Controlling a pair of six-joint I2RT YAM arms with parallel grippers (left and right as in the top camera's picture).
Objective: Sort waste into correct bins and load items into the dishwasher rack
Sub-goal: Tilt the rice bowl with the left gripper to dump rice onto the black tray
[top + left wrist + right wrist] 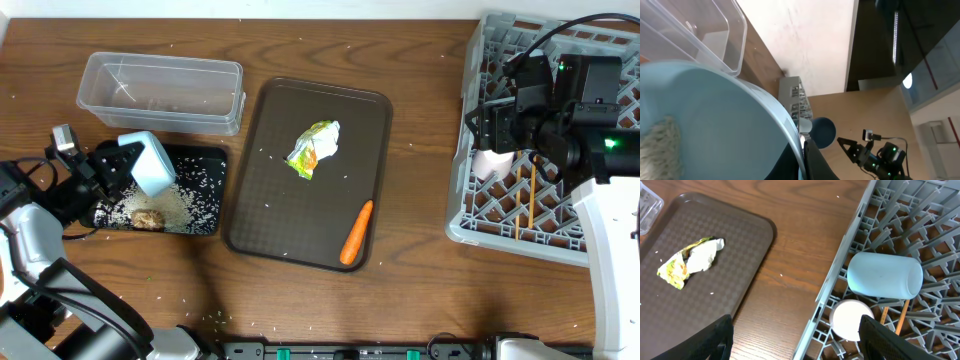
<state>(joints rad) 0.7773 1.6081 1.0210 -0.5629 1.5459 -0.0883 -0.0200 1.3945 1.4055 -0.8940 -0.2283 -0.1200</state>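
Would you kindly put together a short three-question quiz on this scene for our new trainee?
1. True or false: the chopsticks lie in the dishwasher rack.
2. What does the left end effector grip? A) the bowl B) the chopsticks C) nothing
3. Name the two pieces of waste lying on the brown tray.

Key:
1. True.
2. A, tilted over the black tray.
3. The wrapper and the carrot.
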